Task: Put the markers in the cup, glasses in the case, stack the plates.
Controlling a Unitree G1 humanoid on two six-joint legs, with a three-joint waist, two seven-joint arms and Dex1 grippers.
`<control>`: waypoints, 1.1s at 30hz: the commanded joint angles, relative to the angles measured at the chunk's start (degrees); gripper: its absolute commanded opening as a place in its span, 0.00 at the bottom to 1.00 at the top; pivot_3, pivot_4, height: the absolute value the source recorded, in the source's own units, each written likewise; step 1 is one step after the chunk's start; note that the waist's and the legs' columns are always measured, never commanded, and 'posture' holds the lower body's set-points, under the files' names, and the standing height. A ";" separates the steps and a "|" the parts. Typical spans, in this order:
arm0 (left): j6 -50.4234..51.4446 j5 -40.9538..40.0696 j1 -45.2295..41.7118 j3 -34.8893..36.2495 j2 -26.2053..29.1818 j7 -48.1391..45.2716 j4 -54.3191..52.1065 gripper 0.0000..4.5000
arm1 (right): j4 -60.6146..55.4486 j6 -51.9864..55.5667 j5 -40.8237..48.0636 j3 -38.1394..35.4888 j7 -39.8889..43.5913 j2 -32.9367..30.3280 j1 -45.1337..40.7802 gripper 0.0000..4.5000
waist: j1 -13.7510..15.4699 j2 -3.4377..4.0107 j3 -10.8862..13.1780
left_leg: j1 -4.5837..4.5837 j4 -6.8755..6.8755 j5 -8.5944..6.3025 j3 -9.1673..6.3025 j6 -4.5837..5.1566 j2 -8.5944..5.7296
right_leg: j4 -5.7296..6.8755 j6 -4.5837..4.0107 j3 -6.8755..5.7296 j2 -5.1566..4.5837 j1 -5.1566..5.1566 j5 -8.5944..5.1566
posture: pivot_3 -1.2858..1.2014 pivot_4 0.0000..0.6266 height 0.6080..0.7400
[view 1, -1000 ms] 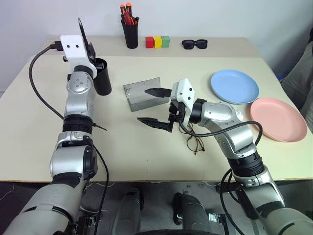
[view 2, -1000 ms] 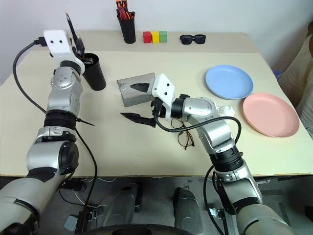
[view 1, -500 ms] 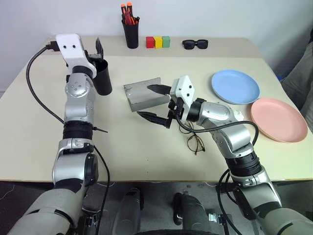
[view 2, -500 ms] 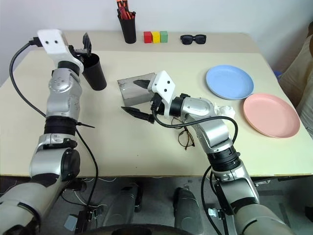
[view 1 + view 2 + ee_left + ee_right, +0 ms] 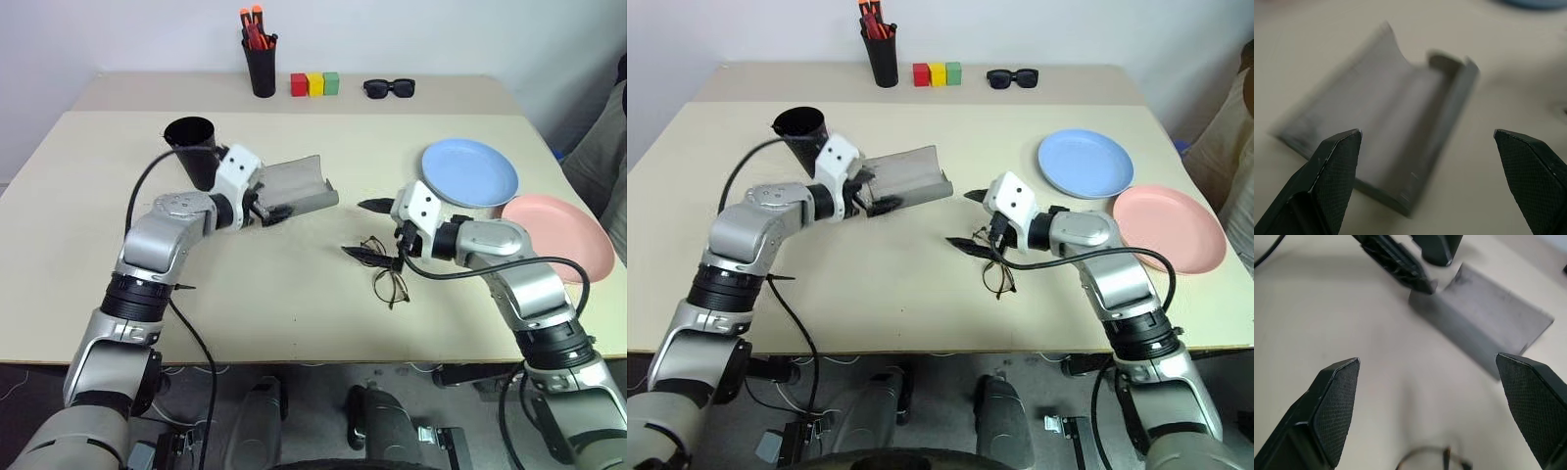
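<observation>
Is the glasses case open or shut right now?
Open. The grey case lies on the table with its lid swung back, its hollow inside showing, and nothing visible in it. The glasses lie apart on the table.

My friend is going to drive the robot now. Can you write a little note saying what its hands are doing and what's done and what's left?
Left gripper: open, empty, at the open grey case.
Right gripper: open, empty, just above the glasses, which lie on the table.
Black cup stands behind the left arm; its inside is hidden, and no loose markers lie on the table.
Blue plate and pink plate lie side by side, overlapping slightly, not stacked.
Left: glasses into case, stack plates.
</observation>
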 commanded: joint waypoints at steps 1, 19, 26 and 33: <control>0.87 0.69 -3.87 -1.29 -0.46 -2.81 3.75 1.00 | -3.35 -1.16 0.39 -1.92 0.62 -1.18 0.52 1.00 | 0.04 0.00 0.00 | -0.01 0.01 0.00 0.00 0.00 0.00 | 0.00 0.02 0.00 0.00 -0.01 -0.01 | 0.52 0.24 1.00; -4.95 6.48 -10.90 -4.61 -2.48 -14.28 19.65 0.01 | -7.40 2.86 0.69 -3.05 -0.06 -2.54 2.76 1.00 | 0.08 -0.01 0.01 | -0.08 0.03 0.00 -0.01 0.00 0.00 | -0.03 0.00 0.00 -0.01 -0.04 0.00 | 0.52 0.24 1.00; -17.24 6.92 -2.85 -5.50 4.78 -25.30 6.96 0.01 | -7.43 11.76 1.51 -3.65 -2.72 -3.16 1.90 1.00 | -0.10 0.00 0.02 | -0.15 0.01 0.00 -0.01 0.00 0.01 | -0.03 -0.06 0.00 -0.02 -0.13 0.03 | 0.52 0.24 1.00; -22.80 4.98 6.64 -5.84 14.90 -36.86 -6.75 0.01 | -5.47 24.59 7.22 -7.88 -3.17 -4.51 1.06 1.00 | 0.16 0.03 0.03 | -0.22 0.03 -0.06 0.01 -0.08 0.03 | -0.04 -0.08 0.00 -0.05 -0.19 0.03 | 0.52 0.24 1.00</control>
